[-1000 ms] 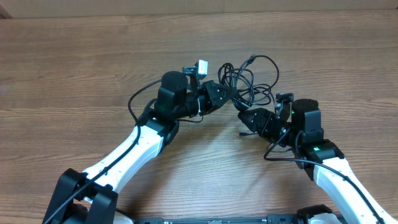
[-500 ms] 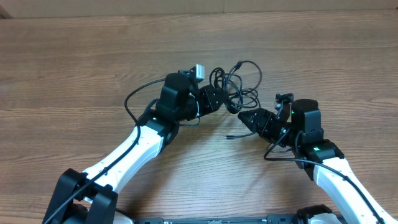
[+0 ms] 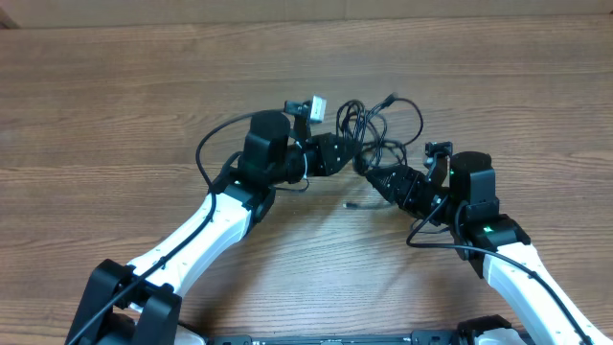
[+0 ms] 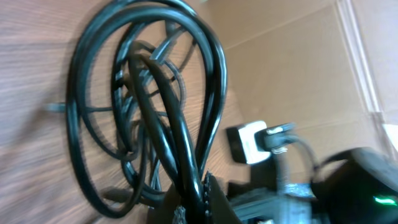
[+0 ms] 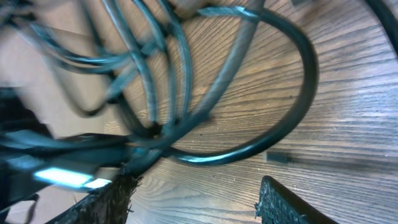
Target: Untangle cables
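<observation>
Clearly unfinished: one knot of thin black cables (image 3: 376, 134) sits at upper centre of the overhead frame, loops interlaced, none laid out apart. The left end effector (image 4: 194, 198) pinches a strand of it. The right end effector (image 3: 372, 175), fingers spread, noses in from lower right. Strands are too entwined to count. One plug end (image 3: 351, 205) hangs loose in the air.

Just ahead of my left claw (image 3: 352, 155) the looped cables (image 3: 383, 129) block the way. My right claw (image 3: 375, 178) stands very near, a little to its right, with hardly any gap between the two. A loose plug end (image 3: 350, 205) hangs above the wood close by them. Beyond the loops and out to both sides, the table (image 3: 115, 96) is bare and gives open passage.
</observation>
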Motion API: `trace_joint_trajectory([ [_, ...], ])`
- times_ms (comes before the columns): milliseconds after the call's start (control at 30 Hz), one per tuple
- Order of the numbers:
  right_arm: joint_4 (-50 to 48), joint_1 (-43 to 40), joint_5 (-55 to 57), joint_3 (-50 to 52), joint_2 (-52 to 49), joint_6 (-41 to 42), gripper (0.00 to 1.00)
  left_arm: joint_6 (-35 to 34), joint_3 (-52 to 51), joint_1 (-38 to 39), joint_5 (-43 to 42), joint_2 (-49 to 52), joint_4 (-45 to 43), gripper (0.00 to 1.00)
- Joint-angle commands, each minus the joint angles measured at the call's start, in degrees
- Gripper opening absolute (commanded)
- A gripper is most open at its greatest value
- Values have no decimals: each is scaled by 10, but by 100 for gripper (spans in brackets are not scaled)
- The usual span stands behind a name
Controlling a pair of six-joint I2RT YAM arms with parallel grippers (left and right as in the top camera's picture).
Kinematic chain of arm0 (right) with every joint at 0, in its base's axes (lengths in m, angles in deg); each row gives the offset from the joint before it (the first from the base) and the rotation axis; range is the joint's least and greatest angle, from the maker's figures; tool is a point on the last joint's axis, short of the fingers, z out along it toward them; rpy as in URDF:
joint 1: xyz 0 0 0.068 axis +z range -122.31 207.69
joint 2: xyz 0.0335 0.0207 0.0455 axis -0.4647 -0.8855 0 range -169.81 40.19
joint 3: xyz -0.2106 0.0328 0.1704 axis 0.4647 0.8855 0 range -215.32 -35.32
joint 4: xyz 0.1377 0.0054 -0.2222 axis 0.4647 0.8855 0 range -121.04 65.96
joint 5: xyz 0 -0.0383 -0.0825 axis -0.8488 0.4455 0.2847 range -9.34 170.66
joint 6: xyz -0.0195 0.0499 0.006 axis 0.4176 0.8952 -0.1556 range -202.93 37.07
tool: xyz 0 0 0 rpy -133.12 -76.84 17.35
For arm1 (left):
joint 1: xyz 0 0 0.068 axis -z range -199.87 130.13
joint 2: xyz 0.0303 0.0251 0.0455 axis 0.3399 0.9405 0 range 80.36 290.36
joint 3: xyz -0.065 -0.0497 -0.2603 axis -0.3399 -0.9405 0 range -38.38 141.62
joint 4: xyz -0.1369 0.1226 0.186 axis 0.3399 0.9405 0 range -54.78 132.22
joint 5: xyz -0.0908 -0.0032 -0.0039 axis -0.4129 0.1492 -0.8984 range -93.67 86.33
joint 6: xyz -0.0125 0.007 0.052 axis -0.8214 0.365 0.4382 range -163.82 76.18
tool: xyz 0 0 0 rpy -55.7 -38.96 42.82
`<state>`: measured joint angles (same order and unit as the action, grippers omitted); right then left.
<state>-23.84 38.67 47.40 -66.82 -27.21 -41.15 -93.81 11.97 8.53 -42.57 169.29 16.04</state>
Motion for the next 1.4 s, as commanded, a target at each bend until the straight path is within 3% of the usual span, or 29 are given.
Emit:
trace_joint_trajectory([
  [0, 0, 3, 4, -7, -1, -3, 65, -37, 16, 8, -77, -17, -43, 4],
  [233, 1, 3, 4, -7, -1, -3, 65, -57, 16, 8, -97, -17, -78, 4],
  [467, 9, 3, 1, -7, -1, -3, 65, -2, 16, -16, -92, -17, -75, 4],
  [767, 4, 2, -16, -7, -1, -2, 65, 26, 16, -74, -104, -17, 29, 4],
  [933, -7, 2, -25, -7, -1, 1, 65, 68, 16, -72, -144, -17, 42, 4],
  [1367, -24, 2, -28, -7, -1, 1, 65, 47, 16, -39, -149, -17, 34, 4],
])
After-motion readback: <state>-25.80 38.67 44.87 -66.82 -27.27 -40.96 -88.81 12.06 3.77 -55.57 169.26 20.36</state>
